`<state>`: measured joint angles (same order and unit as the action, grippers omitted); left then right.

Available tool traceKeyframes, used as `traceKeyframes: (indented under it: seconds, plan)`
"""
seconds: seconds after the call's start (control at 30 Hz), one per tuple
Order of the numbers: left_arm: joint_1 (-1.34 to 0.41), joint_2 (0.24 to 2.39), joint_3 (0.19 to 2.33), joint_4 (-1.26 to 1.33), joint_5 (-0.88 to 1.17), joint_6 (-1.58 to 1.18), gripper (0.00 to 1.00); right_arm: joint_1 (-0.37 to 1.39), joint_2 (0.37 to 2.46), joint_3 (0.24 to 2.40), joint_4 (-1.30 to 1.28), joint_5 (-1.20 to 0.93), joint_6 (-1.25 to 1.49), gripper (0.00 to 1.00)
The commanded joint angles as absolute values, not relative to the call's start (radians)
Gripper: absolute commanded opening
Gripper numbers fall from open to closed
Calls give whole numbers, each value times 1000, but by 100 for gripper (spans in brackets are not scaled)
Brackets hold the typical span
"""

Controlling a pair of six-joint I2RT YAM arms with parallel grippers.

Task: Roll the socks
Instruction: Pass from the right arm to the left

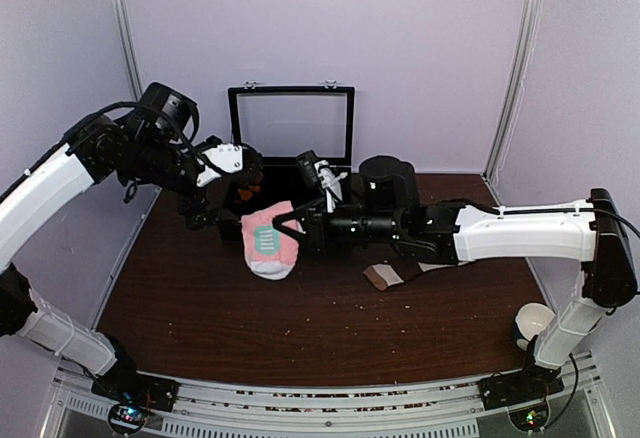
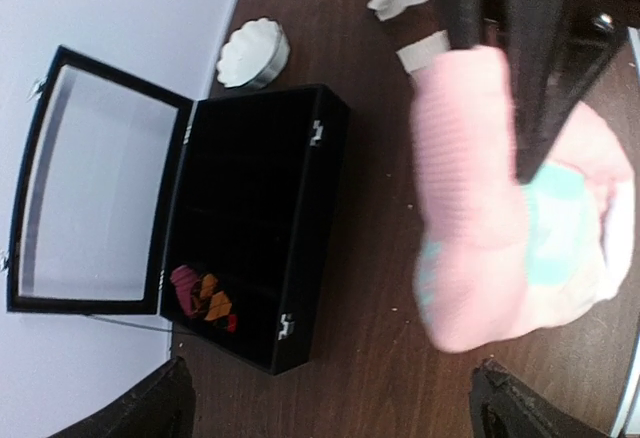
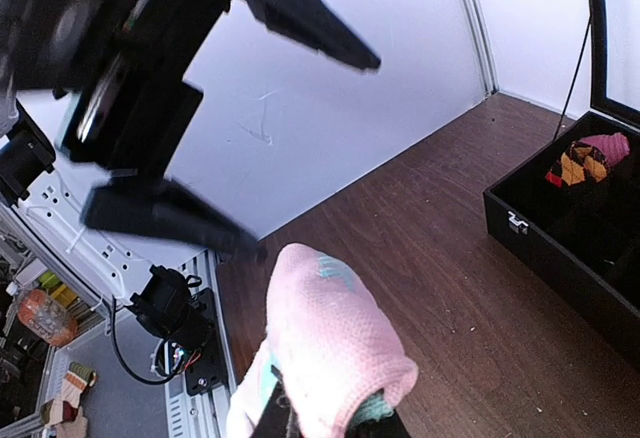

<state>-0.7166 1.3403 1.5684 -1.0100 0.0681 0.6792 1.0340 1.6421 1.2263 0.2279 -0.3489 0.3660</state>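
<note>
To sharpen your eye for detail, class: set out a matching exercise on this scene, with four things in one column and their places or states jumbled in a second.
Things:
1. left gripper
2. right gripper
3. bundle
4. lid

Places or states:
A. inside the box
B. open, holding nothing
C. standing raised
D. shut on the pink sock

Pairs: 1-B, 2-D, 3-A, 4-C

The pink sock (image 1: 268, 241) carries mint patches and a white end. My fingers (image 2: 545, 58) are black, my arms (image 1: 520, 233) white with black joints. The table (image 1: 300, 328) is dark brown, the walls (image 1: 420, 48) pale lilac. At the far edge, the black box (image 2: 260, 258) shows a dark red and orange bundle (image 2: 205, 298). The cup (image 2: 252, 53) is white.
</note>
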Motion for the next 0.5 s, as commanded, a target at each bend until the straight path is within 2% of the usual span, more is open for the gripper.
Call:
traceKeyframes:
  seconds: [0.0, 0.3, 0.47]
  plan:
    - [-793, 1341, 1520, -959, 97, 665, 98, 1041, 1667, 1292, 263, -262, 393, 0]
    - [-920, 1417, 1552, -953, -6, 623, 98, 1052, 1690, 1300, 308, -219, 446, 0]
    - [-947, 1423, 1437, -804, -242, 651, 98, 1055, 1696, 1301, 335, -217, 528, 0]
